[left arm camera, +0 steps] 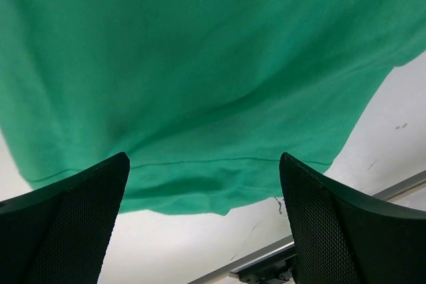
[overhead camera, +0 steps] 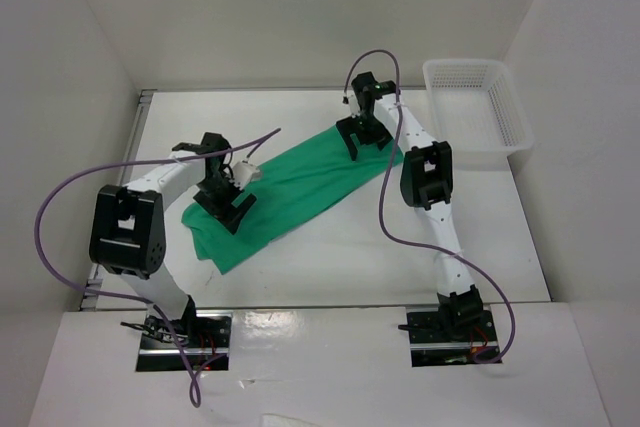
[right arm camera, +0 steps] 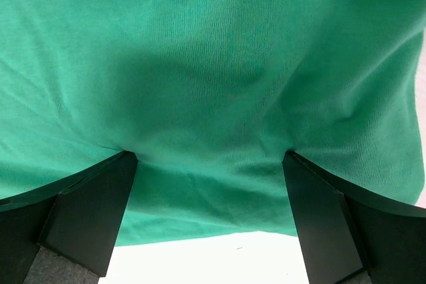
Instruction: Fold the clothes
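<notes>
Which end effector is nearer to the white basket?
Right. The right end effector is at the far end of the green T-shirt, close to the basket; the left end effector is at its near end, farther off.

Top camera high, looking down; wrist cameras close; all share T-shirt (overhead camera: 300,187).

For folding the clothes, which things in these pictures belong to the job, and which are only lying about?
Belong to the job:
- green T-shirt, lying aslant on the table
- left jaws and right jaws, both open, one at each end of the shirt

Only lying about:
- white mesh basket, far right, apart from the shirt
</notes>
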Robot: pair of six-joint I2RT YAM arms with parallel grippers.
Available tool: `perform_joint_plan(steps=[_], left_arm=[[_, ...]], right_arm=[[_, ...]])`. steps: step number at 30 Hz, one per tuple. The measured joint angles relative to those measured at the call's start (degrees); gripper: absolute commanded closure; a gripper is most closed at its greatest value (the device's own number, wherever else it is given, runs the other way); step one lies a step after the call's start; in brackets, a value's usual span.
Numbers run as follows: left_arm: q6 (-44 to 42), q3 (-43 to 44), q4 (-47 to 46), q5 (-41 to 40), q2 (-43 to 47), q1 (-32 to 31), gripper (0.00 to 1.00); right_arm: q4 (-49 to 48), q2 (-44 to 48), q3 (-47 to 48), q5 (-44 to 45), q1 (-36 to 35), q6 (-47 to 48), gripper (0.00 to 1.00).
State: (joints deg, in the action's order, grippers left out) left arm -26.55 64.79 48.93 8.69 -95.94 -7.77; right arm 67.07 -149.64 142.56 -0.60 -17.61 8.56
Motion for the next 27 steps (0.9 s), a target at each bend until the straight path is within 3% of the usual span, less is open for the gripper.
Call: perform_joint_plan(steps=[17, 27], left_arm=[[5.1, -1.5, -1.7, -3.5, -5.4, -4.7, 0.01], [6.4, -0.8, -0.5, -4.2, -6.3, -7.3, 0.01]], right_arm=[[1.9, -4.7, 8.2, 0.4, 0.1, -0.8, 0.01], [1.4, -9.8, 17.9, 1.3, 0.2, -2.5, 0.01]])
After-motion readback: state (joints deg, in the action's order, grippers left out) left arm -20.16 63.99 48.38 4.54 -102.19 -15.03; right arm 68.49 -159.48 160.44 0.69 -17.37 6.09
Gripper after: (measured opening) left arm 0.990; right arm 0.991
